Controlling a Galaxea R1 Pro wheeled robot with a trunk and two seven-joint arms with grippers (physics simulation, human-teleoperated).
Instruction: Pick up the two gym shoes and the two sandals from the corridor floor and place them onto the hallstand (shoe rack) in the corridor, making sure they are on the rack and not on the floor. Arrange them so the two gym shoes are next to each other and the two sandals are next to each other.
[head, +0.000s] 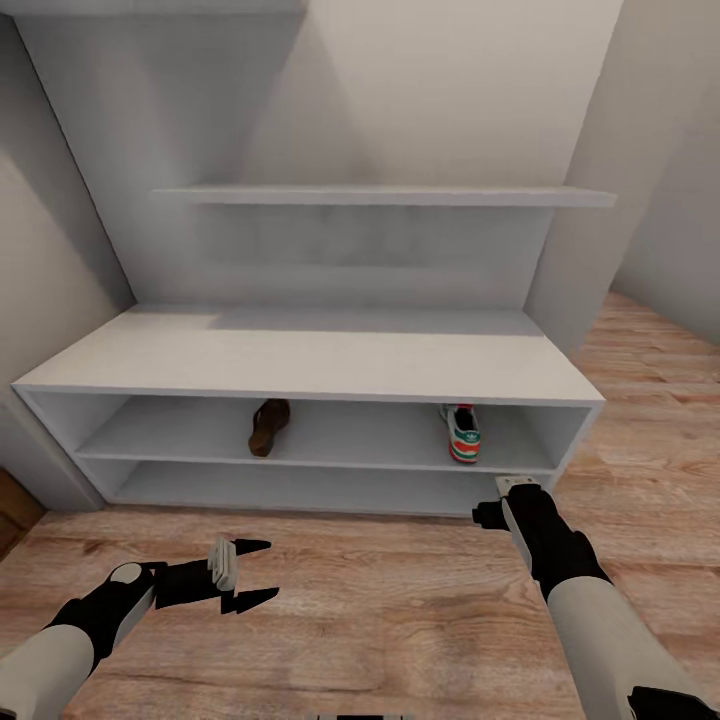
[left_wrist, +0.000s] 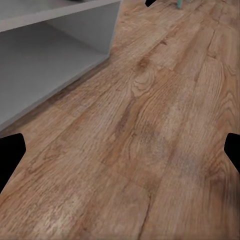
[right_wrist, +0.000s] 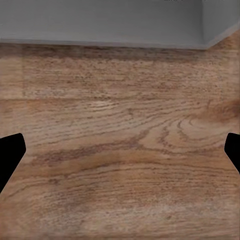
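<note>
Down low, the left gripper (head: 250, 573) hovers over the floor (head: 400, 620), fingers (head: 252, 546) spread and released, grasping nothing. On the rack's (head: 300, 355) upper open shelf a sandal (head: 269, 426) lies left of centre, a gym shoe (head: 462, 434) well apart at the right end. The right gripper (left_wrist: 234, 145) hangs above the floor by the rack's right corner; fingers splayed, empty.

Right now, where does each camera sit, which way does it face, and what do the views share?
Head: up on the robot, looking down at the hallstand with one sandal and one gym shoe; both arms show, with the open left pincer.
Left wrist: looks over the corridor floor toward the rack's corner; dark fingertips at the edges.
Right wrist: faces the floor by the rack's base; dark fingertips.
Shared: floor and rack.
</note>
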